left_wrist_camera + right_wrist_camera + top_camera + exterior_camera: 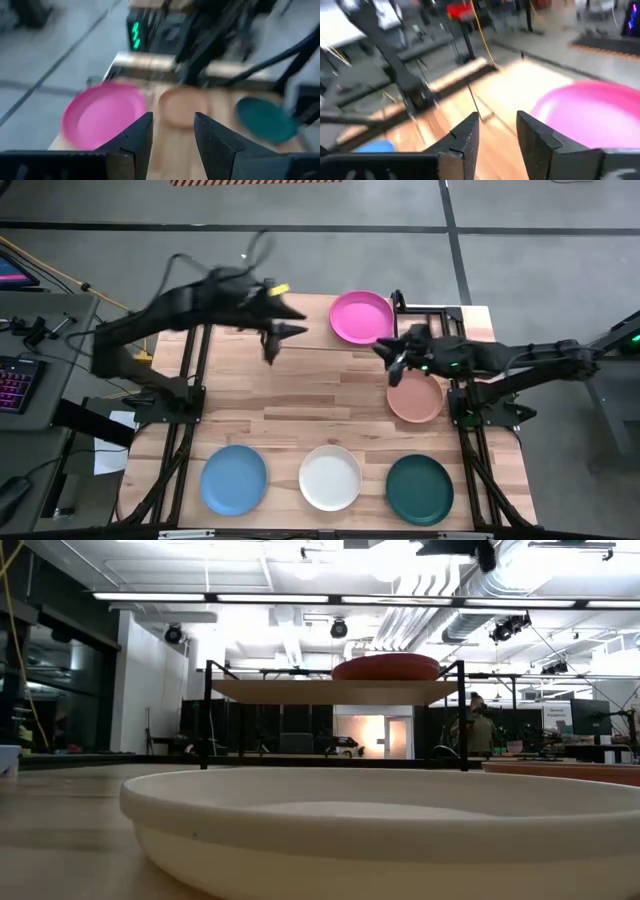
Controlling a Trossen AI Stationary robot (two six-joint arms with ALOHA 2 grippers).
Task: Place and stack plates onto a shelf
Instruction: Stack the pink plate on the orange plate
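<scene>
Both grippers are hanging empty with jaws parted, the left gripper (pixel 288 332) over bare wood left of the magenta plate (pixel 361 317) on the shelf (pixel 470 317), the right gripper (pixel 392 357) (blurred) between that plate and the salmon plate (pixel 415 400)

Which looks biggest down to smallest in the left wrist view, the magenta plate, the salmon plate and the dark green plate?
1. magenta plate, clearly the largest in that view.
2. salmon plate and dark green plate: they look about alike, and the left gripper's fingers hide the salmon plate's near edge, so no ranking. Nearness to the camera drives the differences.
</scene>
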